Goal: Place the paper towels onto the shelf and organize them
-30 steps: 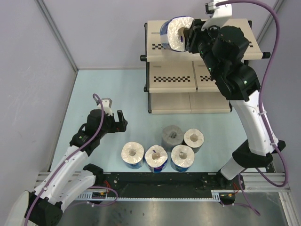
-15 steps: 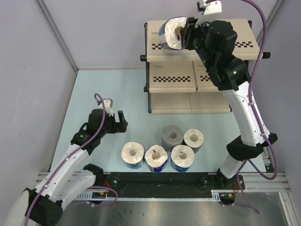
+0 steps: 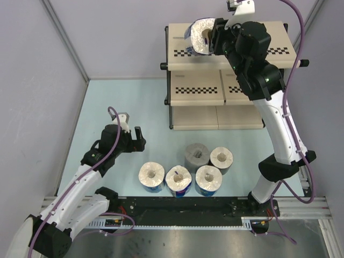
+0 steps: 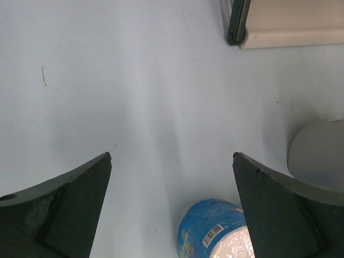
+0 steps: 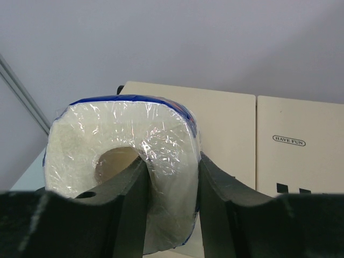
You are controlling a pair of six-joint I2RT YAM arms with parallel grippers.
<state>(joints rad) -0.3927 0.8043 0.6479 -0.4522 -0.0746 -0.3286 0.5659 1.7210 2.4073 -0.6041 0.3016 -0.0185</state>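
Carried farther back, right gripper (image 3: 213,38) pinches a blue-wrapped paper towel roll (image 3: 200,36) above the top tier of the shelf (image 3: 176,47), 12 o'clock, apparently not yet touching; it should lower level before release. Left gripper (image 3: 135,138) hangs wide open.

The left gripper (image 4: 172,161) hangs over the pale table (image 4: 134,80), its dark fingers (image 4: 70,204) spread wide. A blue roll (image 4: 215,231) with a barcode lies between them, beside the right finger. A grey roll (image 4: 320,153) sits at the right edge, and the shelf (image 4: 290,21) corner shows at top right.
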